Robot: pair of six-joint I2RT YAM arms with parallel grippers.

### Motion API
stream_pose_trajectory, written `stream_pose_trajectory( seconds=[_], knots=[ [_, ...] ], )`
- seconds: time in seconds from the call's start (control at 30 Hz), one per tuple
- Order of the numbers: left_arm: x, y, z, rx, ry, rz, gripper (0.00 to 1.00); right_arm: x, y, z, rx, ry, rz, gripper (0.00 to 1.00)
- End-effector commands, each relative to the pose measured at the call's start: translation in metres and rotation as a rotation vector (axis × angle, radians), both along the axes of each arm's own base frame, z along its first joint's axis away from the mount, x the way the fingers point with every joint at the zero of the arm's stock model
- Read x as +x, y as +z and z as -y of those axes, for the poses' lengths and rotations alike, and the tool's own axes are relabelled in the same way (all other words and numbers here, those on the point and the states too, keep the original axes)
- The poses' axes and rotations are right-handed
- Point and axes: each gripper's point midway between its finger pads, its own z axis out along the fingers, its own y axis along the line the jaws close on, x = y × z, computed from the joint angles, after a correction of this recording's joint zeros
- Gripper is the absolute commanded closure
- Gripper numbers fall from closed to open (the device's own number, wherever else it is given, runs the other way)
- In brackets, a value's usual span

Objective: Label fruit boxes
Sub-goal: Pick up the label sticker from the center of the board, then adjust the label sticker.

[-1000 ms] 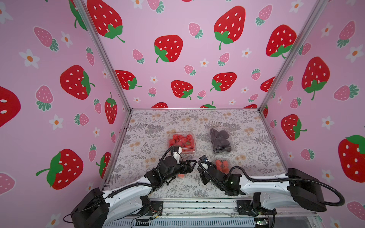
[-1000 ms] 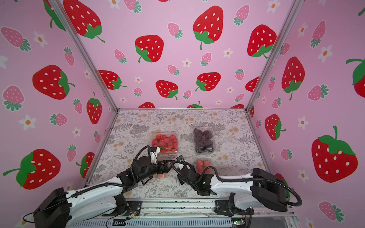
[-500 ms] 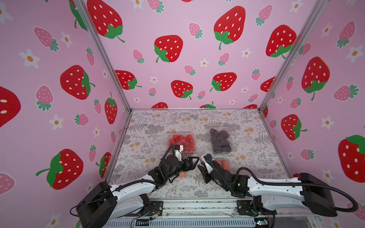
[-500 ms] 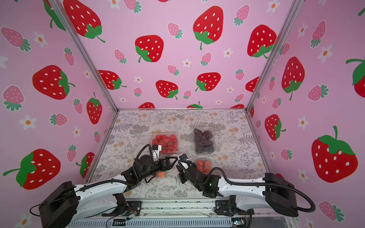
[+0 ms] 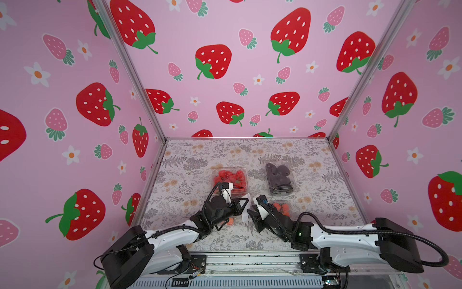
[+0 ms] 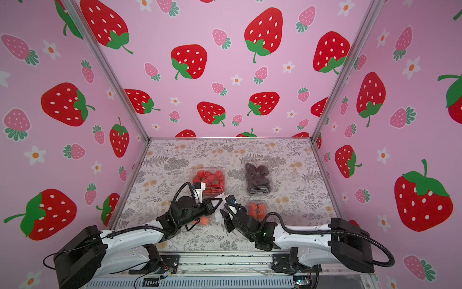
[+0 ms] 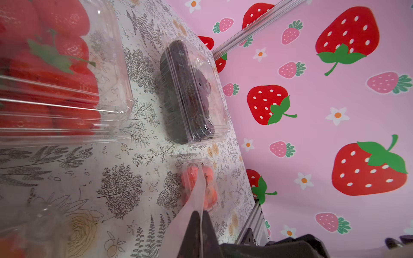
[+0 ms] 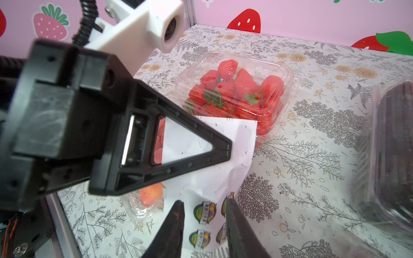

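Orange-pink fruit box [image 5: 229,221]: leftmost of the four clear clamshells, near the front edge of the floral table cover [image 5: 200,155]. It is mostly hidden under the left arm in both top views. Only a corner with a few fruits shows.

Strawberry box [image 5: 231,177]: further back, just left of centre, flat on the cover, apart from the other boxes.

Left gripper [image 5: 246,201]: held above the table in front of the strawberry box and turned on its side. Its fingers [image 7: 192,236] are fully closed, pinching the white sticker sheet [image 8: 223,178]. In the left wrist view the sheet's edge runs out from between the two pads. The sheet bends down from the grip, and its lower end carries rows of round printed stickers.

Right gripper [image 8: 203,206]: just right of the sheet, facing the left gripper. Its fingers [image 8: 174,223] stand partly apart, one on each side of a sticker at the sheet's lower end. A clear gap shows between them and nothing is clamped. Whether the tips touch the paper, cannot tell.

Small box [image 5: 281,209]: a few orange-red fruits inside, on the table just beyond the right gripper.

Dark fruit box [image 5: 279,178]: behind the small box, right of the strawberry box and level with it, with bare cover between.
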Motion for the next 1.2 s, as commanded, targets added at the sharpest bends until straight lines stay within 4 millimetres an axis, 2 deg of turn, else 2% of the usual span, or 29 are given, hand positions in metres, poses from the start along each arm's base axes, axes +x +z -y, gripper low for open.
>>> stream_pose_trajectory(
  seconds=[0.0, 0.07, 0.2, 0.3, 0.37, 0.43, 0.53, 0.7, 0.8, 1.0, 1.07, 1.17],
  knots=[
    [0.007, 0.012, 0.005, 0.005, 0.007, 0.02, 1.0, 0.006, 0.003, 0.008, -0.015, 0.002, 0.02, 0.56],
    [0.01, 0.013, 0.005, 0.03, 0.007, 0.031, 1.0, 0.01, 0.001, 0.013, -0.03, 0.068, -0.021, 0.41],
    [0.013, 0.024, 0.013, 0.062, -0.066, 0.096, 1.0, 0.017, 0.003, 0.028, -0.045, 0.166, -0.085, 0.26],
    [0.01, 0.037, 0.022, 0.093, -0.167, 0.171, 1.0, 0.027, 0.012, 0.045, -0.017, 0.202, -0.081, 0.04],
    [0.012, 0.045, 0.022, 0.122, -0.212, 0.224, 1.0, 0.035, 0.015, 0.056, 0.003, 0.207, -0.05, 0.01],
    [0.009, 0.053, 0.025, 0.118, -0.282, 0.265, 1.0, 0.032, 0.022, 0.059, 0.055, 0.253, -0.052, 0.0],
    [0.004, 0.069, 0.03, 0.078, -0.375, 0.321, 1.0, 0.017, 0.04, 0.056, 0.138, 0.371, -0.014, 0.04],
    [-0.011, 0.097, 0.034, 0.054, -0.486, 0.431, 1.0, -0.003, 0.06, 0.048, 0.227, 0.55, 0.007, 0.19],
    [-0.016, 0.109, 0.034, 0.038, -0.51, 0.476, 1.0, 0.003, 0.057, 0.046, 0.226, 0.553, -0.018, 0.22],
    [-0.031, 0.131, 0.037, -0.025, -0.574, 0.555, 1.0, 0.006, 0.065, 0.044, 0.265, 0.6, -0.038, 0.29],
    [-0.034, 0.134, 0.038, -0.028, -0.588, 0.579, 1.0, -0.001, 0.073, 0.043, 0.3, 0.642, -0.037, 0.34],
    [-0.035, 0.134, 0.04, -0.032, -0.598, 0.579, 1.0, -0.013, 0.08, 0.044, 0.315, 0.693, -0.06, 0.51]
  ],
)
